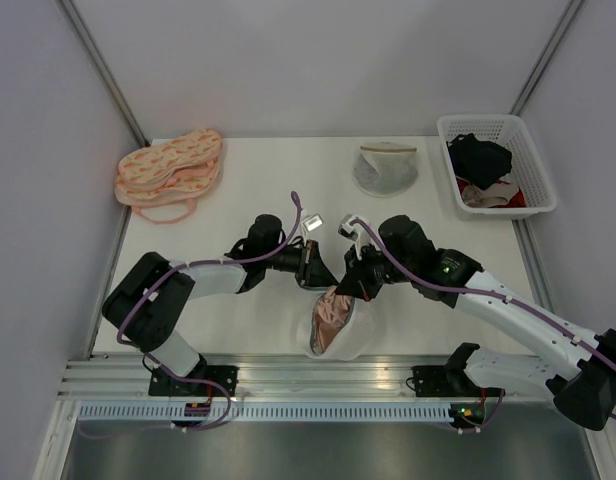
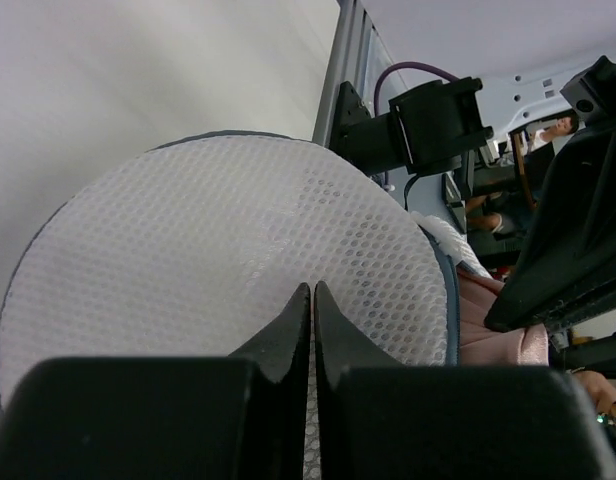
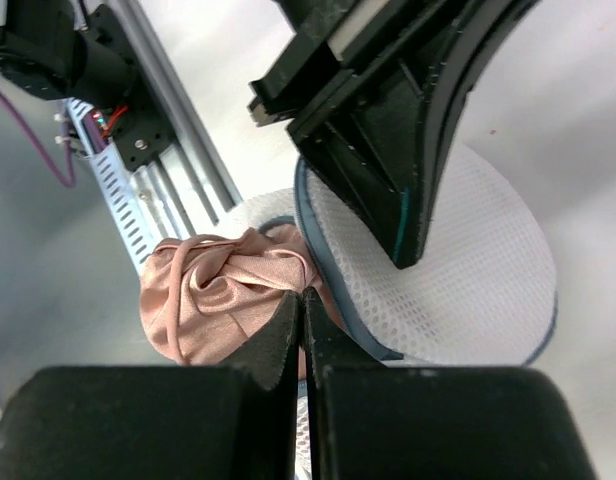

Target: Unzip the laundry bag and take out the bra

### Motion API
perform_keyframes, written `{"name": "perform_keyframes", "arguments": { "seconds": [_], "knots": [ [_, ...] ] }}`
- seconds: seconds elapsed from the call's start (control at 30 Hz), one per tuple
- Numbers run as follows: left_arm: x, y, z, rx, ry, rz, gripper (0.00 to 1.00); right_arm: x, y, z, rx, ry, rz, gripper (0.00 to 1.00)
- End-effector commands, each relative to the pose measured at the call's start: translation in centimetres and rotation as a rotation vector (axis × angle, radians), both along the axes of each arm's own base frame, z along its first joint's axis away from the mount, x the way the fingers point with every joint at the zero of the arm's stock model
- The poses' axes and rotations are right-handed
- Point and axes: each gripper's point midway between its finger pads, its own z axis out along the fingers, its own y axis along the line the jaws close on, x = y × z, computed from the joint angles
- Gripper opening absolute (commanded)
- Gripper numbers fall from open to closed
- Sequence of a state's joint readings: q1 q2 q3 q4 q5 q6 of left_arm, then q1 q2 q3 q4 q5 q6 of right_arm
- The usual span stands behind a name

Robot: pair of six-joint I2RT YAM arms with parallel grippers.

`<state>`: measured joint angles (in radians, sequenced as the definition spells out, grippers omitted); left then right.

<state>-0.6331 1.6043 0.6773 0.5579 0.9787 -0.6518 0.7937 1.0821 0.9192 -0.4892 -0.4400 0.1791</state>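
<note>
The laundry bag (image 1: 360, 330) stands unzipped near the table's front edge, its white mesh halves parted. The pale pink bra (image 1: 333, 315) lies bunched inside the opening. My left gripper (image 1: 316, 270) is at the bag's upper left, shut, with a fold of the mesh dome (image 2: 208, 250) pinched between its tips (image 2: 312, 288). My right gripper (image 1: 350, 283) is at the upper right, shut, and its tips (image 3: 303, 293) touch the bra (image 3: 218, 290) beside the dark rim of the bag (image 3: 478, 280). I cannot tell whether it pinches anything.
A stack of peach-orange bras (image 1: 170, 168) lies at the back left. A greyer round mesh bag (image 1: 385, 167) sits at the back centre. A white basket (image 1: 478, 119) with dark and red clothes stands at the back right. The metal rail (image 1: 308, 375) runs just below the bag.
</note>
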Motion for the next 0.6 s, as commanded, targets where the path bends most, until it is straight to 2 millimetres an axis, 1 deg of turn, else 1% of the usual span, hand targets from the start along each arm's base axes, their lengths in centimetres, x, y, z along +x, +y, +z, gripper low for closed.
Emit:
{"name": "perform_keyframes", "arguments": {
  "seconds": [0.0, 0.1, 0.13, 0.17, 0.2, 0.23, 0.27, 0.3, 0.33, 0.37, 0.4, 0.43, 0.5, 0.57],
  "knots": [
    [0.4, -0.3, 0.3, 0.000, -0.039, -0.003, 0.02, 1.8, -0.4, 1.5, -0.003, -0.083, -0.083, 0.01],
    [0.5, 0.0, -0.5, 0.035, -0.025, 0.044, 0.02, 2.9, -1.3, 2.4, -0.008, -0.117, -0.170, 0.00],
    [0.3, 0.2, -1.0, 0.045, -0.020, 0.050, 0.02, 3.2, -1.7, 2.7, -0.009, -0.129, -0.199, 0.01],
    [0.0, 0.2, -1.1, 0.049, -0.022, 0.056, 0.02, 4.2, -2.6, 3.3, -0.015, -0.164, -0.278, 0.00],
    [0.1, 0.3, -1.4, 0.063, -0.021, 0.080, 0.02, 4.7, -3.1, 3.8, -0.016, -0.184, -0.321, 0.00],
    [-0.3, 0.5, -2.0, 0.079, -0.009, 0.086, 0.02, 5.2, -3.9, 4.3, -0.023, -0.204, -0.373, 0.00],
    [-0.9, 0.3, -2.1, 0.085, -0.012, 0.087, 0.02, 6.2, -5.1, 4.6, -0.043, -0.228, -0.467, 0.00],
    [-1.2, 0.4, -2.8, 0.108, -0.010, 0.111, 0.02, 6.8, -5.7, 5.2, -0.044, -0.248, -0.515, 0.00],
    [-1.6, 0.4, -3.0, 0.115, -0.010, 0.114, 0.02, 7.1, -6.3, 5.4, -0.052, -0.254, -0.556, 0.00],
    [-2.6, 0.0, -3.3, 0.126, -0.012, 0.100, 0.02, 7.6, -7.2, 5.8, -0.056, -0.273, -0.616, 0.00],
    [-2.6, -0.1, -3.4, 0.139, -0.025, 0.126, 0.02, 7.8, -7.4, 6.1, -0.052, -0.280, -0.633, 0.00],
    [-3.0, 0.0, -3.8, 0.154, -0.017, 0.131, 0.02, 7.8, -7.6, 6.2, -0.048, -0.284, -0.641, 0.00],
    [-3.8, 0.0, -3.9, 0.155, -0.016, 0.145, 0.02, 8.1, -7.8, 6.0, -0.062, -0.287, -0.658, 0.00],
    [-4.2, -0.4, -3.2, 0.119, -0.008, 0.158, 0.02, 8.1, -7.7, 5.5, -0.081, -0.277, -0.652, 0.00]
  ]
}}
